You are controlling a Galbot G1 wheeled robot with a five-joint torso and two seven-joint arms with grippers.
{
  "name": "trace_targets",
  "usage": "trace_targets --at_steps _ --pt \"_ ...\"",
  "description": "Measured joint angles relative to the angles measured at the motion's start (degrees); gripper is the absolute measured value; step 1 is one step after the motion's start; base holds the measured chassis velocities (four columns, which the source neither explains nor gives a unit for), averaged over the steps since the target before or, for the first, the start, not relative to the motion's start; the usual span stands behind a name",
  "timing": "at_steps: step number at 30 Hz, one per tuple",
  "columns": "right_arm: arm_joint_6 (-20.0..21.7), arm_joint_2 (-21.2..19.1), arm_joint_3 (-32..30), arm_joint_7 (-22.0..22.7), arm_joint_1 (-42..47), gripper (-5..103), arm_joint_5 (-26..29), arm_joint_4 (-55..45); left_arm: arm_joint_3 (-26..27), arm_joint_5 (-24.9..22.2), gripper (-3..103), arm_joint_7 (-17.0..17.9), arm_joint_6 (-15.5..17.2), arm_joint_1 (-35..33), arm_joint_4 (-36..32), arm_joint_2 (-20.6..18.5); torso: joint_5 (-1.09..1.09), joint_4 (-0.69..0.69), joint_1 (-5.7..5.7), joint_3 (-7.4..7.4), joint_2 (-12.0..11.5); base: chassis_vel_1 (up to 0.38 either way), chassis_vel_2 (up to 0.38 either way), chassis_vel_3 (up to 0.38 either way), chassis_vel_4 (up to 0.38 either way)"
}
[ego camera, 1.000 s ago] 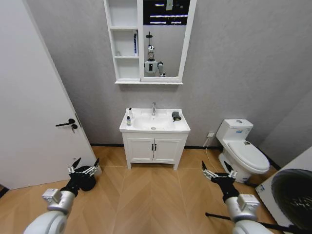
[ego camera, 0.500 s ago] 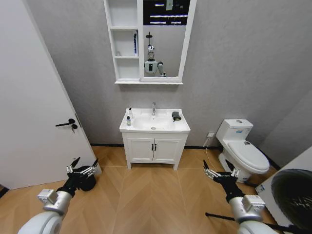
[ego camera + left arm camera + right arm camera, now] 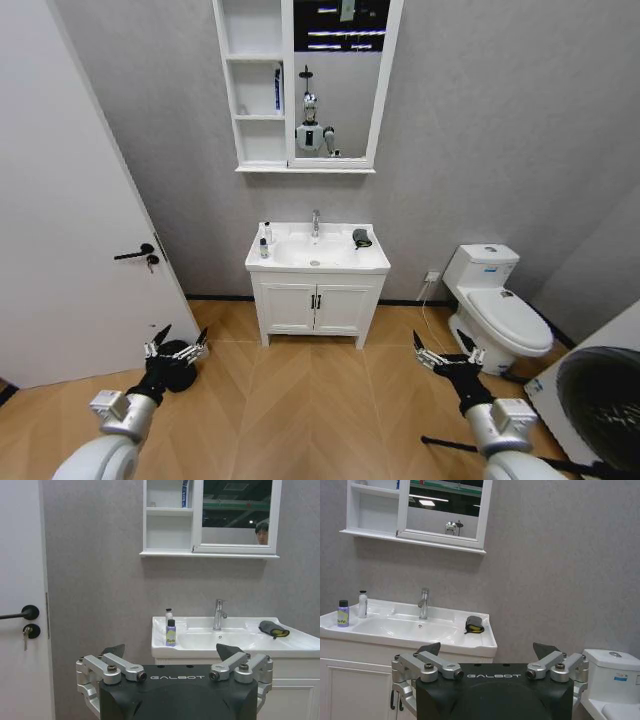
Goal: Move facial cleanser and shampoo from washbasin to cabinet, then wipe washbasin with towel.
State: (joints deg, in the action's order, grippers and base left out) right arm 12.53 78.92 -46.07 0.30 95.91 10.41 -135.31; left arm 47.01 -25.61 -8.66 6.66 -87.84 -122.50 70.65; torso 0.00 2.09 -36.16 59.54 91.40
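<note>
Well ahead of both jaws, between them, the washbasin (image 3: 317,252) carries two bottles (image 3: 265,240) at left, the towel (image 3: 361,238) at right, the cabinet (image 3: 305,80) above

Open floor (image 3: 300,400) before washbasin (image 3: 317,258)

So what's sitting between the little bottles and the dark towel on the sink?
In the head view, the chrome tap and the washbasin bowl lie between the two small bottles on its left edge and the dark towel on its right edge.
</note>
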Motion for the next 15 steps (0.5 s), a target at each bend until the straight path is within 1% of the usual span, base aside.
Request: trace_targets --at_steps 6,12,15 --pt "-0.1 0.1 0.0 0.1 0.0 100 -0.2 0.3 -0.1 0.3 100 0.6 0.1 0.2 0.1 0.3 0.0 0.0 0.01 0.0 0.0 -0.089 0.087 0.084 -0.093" --pt "-0.2 0.1 0.2 0.0 -0.1 100 -0.4 0.6 -0.1 0.3 100 0.8 0.2 0.3 0.3 0.2 0.0 0.0 -0.02 0.01 0.0 -0.168 0.186 0.201 -0.189" --pt "-0.4 0.1 0.2 0.0 -0.1 100 -0.6 0.8 -0.2 0.4 100 0.8 0.2 0.3 0.4 0.2 0.0 -0.01 -0.02 0.0 0.0 -0.258 0.235 0.237 -0.26"
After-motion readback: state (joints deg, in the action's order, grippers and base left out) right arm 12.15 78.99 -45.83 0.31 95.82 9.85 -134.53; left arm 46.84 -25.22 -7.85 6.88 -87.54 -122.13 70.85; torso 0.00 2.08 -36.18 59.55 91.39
